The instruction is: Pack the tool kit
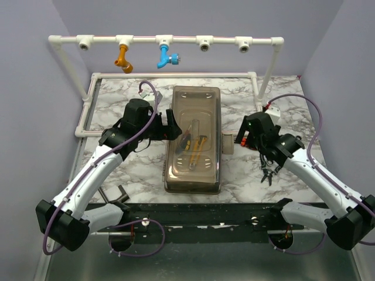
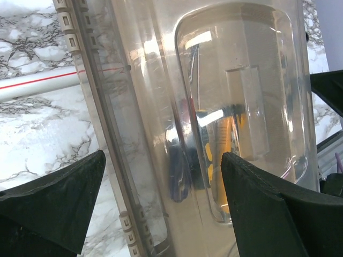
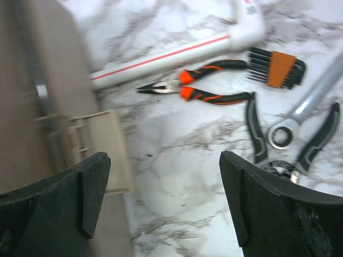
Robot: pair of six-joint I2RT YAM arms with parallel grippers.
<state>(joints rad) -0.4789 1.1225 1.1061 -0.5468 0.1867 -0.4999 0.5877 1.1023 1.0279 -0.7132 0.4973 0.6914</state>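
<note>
The tool kit box lies lengthwise mid-table with its smoky translucent lid down; yellow-handled tools show through it. My left gripper is open at the box's left side; in the left wrist view its jaws straddle the lid's left edge, touching nothing. My right gripper is open and empty just right of the box's beige latch, above bare marble. The latch sits by its left finger. Orange-black needle-nose pliers, a hex key set, a wrench and black-handled pliers lie loose.
A white pipe frame with orange and blue fittings spans the back; its lower rail borders the marble table. A loose tool lies under the right arm. A dark tool lies at the front left.
</note>
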